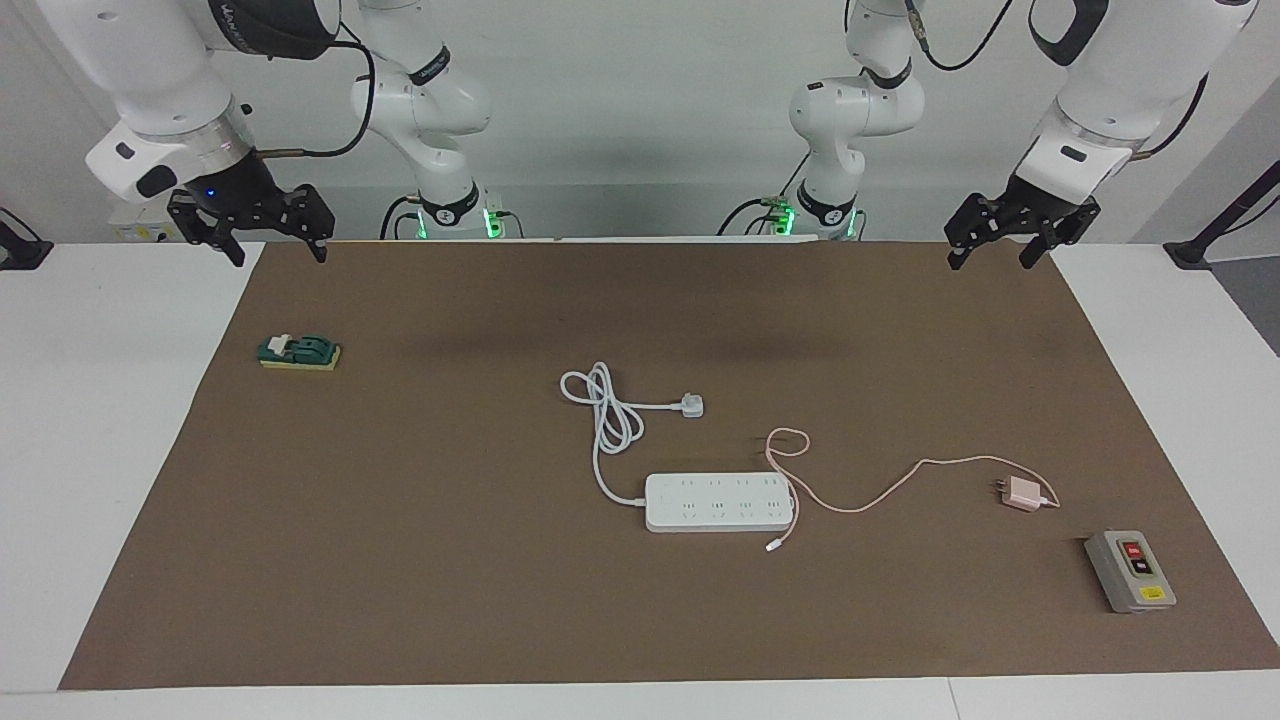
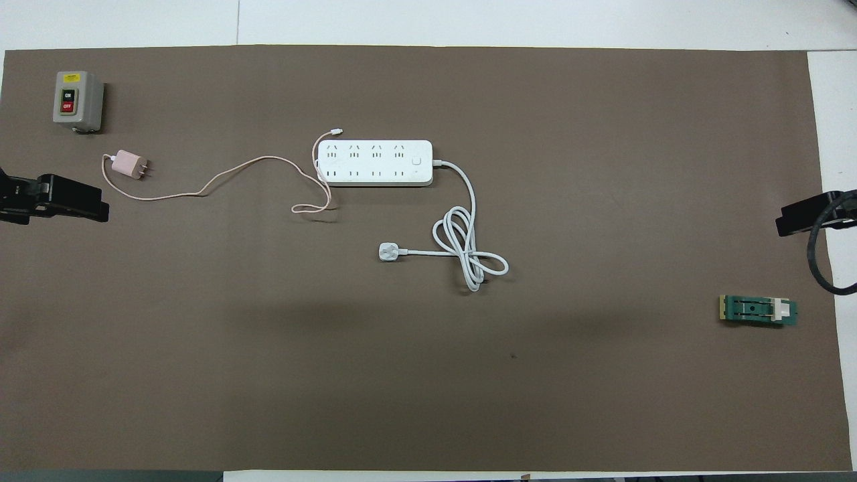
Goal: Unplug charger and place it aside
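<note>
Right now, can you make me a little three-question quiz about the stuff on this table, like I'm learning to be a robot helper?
1. True or false: the pink charger is plugged into the white power strip.
2. Which thing lies closest to the charger? A) the grey on/off switch box B) the green block C) the white three-pin plug
3. Fill in: the left gripper is up over the left side of the brown mat, holding ____.

Key: 1. False, it lies loose on the mat. 2. A. 3. Nothing; its fingers are open.
</note>
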`<state>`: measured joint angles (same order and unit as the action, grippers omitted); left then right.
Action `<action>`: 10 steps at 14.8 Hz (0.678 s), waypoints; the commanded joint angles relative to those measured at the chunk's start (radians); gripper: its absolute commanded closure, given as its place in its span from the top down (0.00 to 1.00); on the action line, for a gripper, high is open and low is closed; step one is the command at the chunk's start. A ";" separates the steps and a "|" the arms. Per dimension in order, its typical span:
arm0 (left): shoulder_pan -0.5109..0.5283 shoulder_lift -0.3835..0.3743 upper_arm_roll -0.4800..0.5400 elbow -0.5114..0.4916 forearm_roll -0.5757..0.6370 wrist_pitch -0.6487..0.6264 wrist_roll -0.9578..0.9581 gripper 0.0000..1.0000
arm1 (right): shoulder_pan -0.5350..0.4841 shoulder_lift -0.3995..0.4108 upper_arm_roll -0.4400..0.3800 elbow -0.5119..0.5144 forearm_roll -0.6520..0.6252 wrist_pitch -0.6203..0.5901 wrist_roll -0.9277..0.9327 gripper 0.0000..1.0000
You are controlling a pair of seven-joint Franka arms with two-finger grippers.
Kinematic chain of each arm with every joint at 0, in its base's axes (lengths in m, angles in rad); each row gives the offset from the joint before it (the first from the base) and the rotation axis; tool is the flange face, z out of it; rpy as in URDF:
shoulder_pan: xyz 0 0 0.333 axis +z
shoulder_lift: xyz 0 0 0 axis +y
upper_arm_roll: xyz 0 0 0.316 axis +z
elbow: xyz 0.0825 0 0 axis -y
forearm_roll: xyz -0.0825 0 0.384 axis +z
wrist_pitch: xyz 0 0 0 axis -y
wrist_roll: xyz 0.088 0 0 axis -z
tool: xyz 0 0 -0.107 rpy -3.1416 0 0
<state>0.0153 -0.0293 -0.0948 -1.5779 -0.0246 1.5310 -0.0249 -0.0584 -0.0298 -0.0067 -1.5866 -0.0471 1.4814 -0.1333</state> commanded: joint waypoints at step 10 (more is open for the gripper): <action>-0.015 -0.008 0.010 -0.033 0.015 0.037 0.023 1.00 | -0.017 0.005 0.014 0.020 0.038 -0.021 0.038 1.00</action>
<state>0.0147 -0.0272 -0.0949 -1.5800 -0.0243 1.5370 -0.0156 -0.0583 -0.0294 -0.0042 -1.5831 -0.0358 1.4787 -0.1105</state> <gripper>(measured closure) 0.000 0.000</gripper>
